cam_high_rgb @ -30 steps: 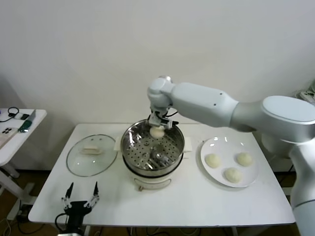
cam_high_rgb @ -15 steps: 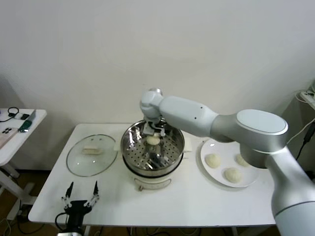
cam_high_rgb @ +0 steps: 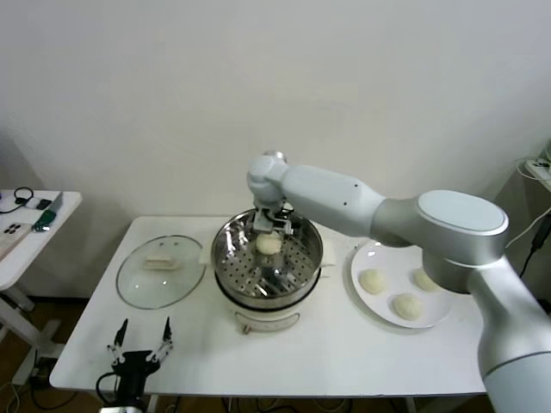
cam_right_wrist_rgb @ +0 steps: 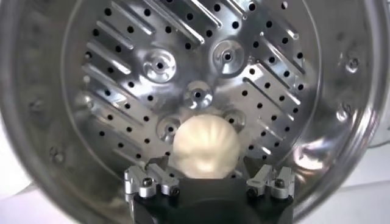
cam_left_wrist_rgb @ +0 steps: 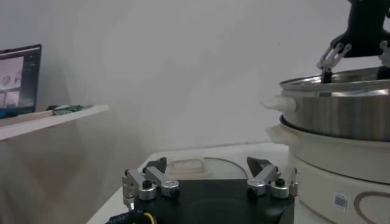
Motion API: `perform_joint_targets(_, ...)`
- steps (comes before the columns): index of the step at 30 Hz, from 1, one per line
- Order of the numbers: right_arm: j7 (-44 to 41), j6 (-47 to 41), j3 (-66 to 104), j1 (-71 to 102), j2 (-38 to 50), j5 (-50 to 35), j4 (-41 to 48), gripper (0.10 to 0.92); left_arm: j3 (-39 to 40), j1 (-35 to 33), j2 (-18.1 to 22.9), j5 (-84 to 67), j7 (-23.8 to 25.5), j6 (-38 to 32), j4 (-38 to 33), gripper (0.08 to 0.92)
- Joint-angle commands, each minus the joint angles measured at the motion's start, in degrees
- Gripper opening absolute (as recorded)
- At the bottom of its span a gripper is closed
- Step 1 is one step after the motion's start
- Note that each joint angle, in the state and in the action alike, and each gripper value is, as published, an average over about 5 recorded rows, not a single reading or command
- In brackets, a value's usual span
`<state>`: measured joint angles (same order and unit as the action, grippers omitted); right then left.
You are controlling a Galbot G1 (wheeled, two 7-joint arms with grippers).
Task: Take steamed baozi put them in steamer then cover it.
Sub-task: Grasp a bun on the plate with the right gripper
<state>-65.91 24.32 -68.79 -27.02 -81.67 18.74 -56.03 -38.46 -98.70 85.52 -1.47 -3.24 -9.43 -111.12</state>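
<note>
Reaching into the steamer (cam_high_rgb: pixel 267 258) near the desk's back edge, right hand (cam_high_rgb: pixel 270 225) low over one steamed baozi (cam_right_wrist_rgb: pixel 203 149) on the perforated floor, fingers spread, nothing gripped (looks just released). Smooth, pleated, cream-white. Three more waiting on the plate (cam_high_rgb: pixel 372 256) toward the right edge. Left hand (cam_high_rgb: pixel 139 352) idle, open, at the front-left corner.

We saw the steamer (cam_high_rgb: pixel 267 262) as shiny, mirror-like steel with a perforated floor, resting on a glossy white plastic base (cam_high_rgb: pixel 265 318). The baozi (cam_right_wrist_rgb: pixel 204 148) inside looked smooth, matt dough. At left of the head view lay a clear glass lid (cam_high_rgb: pixel 161 270); at right, a glossy white plate (cam_high_rgb: pixel 379 254). The table (cam_high_rgb: pixel 344 353) was matt white.
</note>
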Motion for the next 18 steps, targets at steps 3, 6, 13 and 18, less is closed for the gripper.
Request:
perform_joint_targets(3,3.0,-11.9,-9.1,-13.9,10.5,-29.7,-6.2,0.823,0.2,0.2,-0.1,-0.1,-0.1,0.2,-0.2,0.823)
perform_joint_targets(6,7.0,-18.9,-13.2,-17.5,14.9,-41.1,-6.7,0.823,0.2,0.1,-0.2,-0.1,-0.1,0.2,-0.3,0.823)
perform_joint_targets(13,9.2,-29.8,-19.3,-18.7,28.0,-49.0,-10.2,0.823,0.2,-0.1,-0.3,-0.5,-0.1,0.3,-0.9,0.823)
perform_joint_targets(18,9.2,-33.2,-18.6,-13.5,34.9,-47.0,-10.7,0.823,0.3,-0.1,-0.4,-0.6,-0.2,0.3,-0.6,0.823)
